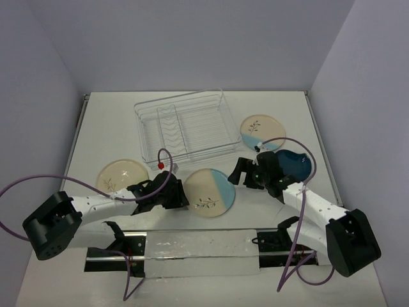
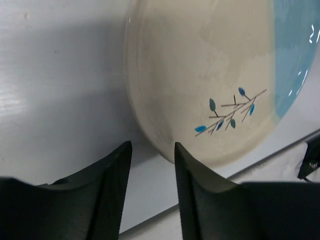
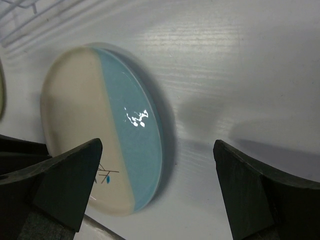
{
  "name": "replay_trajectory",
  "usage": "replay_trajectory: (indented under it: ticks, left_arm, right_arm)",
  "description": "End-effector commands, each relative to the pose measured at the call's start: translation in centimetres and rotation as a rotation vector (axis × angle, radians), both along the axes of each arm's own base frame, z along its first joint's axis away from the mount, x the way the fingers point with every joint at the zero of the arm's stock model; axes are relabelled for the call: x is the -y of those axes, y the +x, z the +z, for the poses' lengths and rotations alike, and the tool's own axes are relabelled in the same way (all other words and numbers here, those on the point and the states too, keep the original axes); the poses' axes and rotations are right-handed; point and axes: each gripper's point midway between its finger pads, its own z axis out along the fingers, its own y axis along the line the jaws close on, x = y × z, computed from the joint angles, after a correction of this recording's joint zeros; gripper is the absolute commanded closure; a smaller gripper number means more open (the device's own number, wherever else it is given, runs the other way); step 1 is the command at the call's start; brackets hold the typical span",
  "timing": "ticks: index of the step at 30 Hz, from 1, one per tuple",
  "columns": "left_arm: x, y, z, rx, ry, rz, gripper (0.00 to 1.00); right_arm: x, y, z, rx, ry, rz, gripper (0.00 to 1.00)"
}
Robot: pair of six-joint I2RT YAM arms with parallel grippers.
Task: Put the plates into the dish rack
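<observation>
Both claws by one plate
The cream and blue plate [image 1: 209, 192] lies flat just in front of the dish rack [image 1: 185, 128]. The left claw [image 1: 183, 196] and right claw [image 1: 236, 174] sit beside it, both spread apart.

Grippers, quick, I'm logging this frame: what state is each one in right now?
Left gripper: open, empty, tips near the rim of the cream and light-blue plate.
Right gripper: open wide, empty, above the same plate.

Cream-and-blue plate [image 1: 209, 192] flat between left and right jaws, dish rack [image 1: 185, 131] behind.
</observation>
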Motion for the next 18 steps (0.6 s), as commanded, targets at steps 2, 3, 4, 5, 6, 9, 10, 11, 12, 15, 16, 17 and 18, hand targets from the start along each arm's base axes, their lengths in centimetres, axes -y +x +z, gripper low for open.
replay_trajectory:
  ticks: [2, 3, 4, 5, 6, 9, 10, 11, 12, 15, 16, 17, 18]
  left_arm:
    - [-0.1, 1.4, -0.6, 0.012, 0.047, 0.071, 0.63]
    - [-0.2, 1.3, -1.1, -0.001, 0.068, 0.065, 0.68]
    - [0.0, 1.4, -1.0, 0.001, 0.065, 0.064, 0.73]
    - [0.0, 1.2, -1.5, -0.016, 0.081, 0.056, 0.77]
    - [0.0, 1.1, -1.7, -0.024, 0.087, 0.054, 0.83]
    - [-0.1, 0.9, -2.1, -0.039, 0.093, 0.046, 0.93]
    - [-0.1, 0.9, -2.0, -0.038, 0.095, 0.046, 0.97]
    - [-0.1, 0.9, -1.8, -0.035, 0.094, 0.046, 0.99]
    - [0.0, 1.0, -1.6, -0.031, 0.088, 0.045, 1.00]
    - [0.2, 0.9, -1.2, -0.025, 0.069, 0.036, 1.00]
    - [0.1, 0.9, -1.2, -0.021, 0.074, 0.036, 1.00]
    - [0.1, 0.9, -1.2, -0.020, 0.076, 0.035, 1.00]
    - [0.2, 0.9, -1.2, -0.021, 0.071, 0.032, 1.00]
  right_arm:
    - [-1.0, -0.2, -0.8, -0.013, 0.004, 0.053, 0.00]
    - [-1.2, -0.2, -1.2, -0.026, 0.005, 0.063, 0.00]
    - [-1.4, -0.2, -1.1, -0.021, 0.013, 0.071, 0.01]
    - [-1.6, -0.2, -1.4, -0.030, 0.019, 0.082, 0.01]
    - [-2.0, -0.4, -1.6, -0.039, 0.025, 0.100, 0.01]
    - [-2.4, -1.0, -2.8, -0.086, 0.019, 0.129, 0.02]
    - [-2.8, -1.3, -3.5, -0.109, 0.018, 0.142, 0.02]
    - [-3.0, -1.5, -3.9, -0.119, 0.020, 0.149, 0.03]
    - [-3.2, -1.6, -4.0, -0.126, 0.025, 0.155, 0.05]
    - [-3.8, -2.4, -4.7, -0.169, 0.045, 0.181, 0.12]
    - [-3.9, -2.6, -4.6, -0.173, 0.057, 0.186, 0.16]
    - [-4.0, -2.6, -4.5, -0.171, 0.062, 0.187, 0.17]
    - [-4.3, -2.7, -4.1, -0.164, 0.080, 0.197, 0.20]
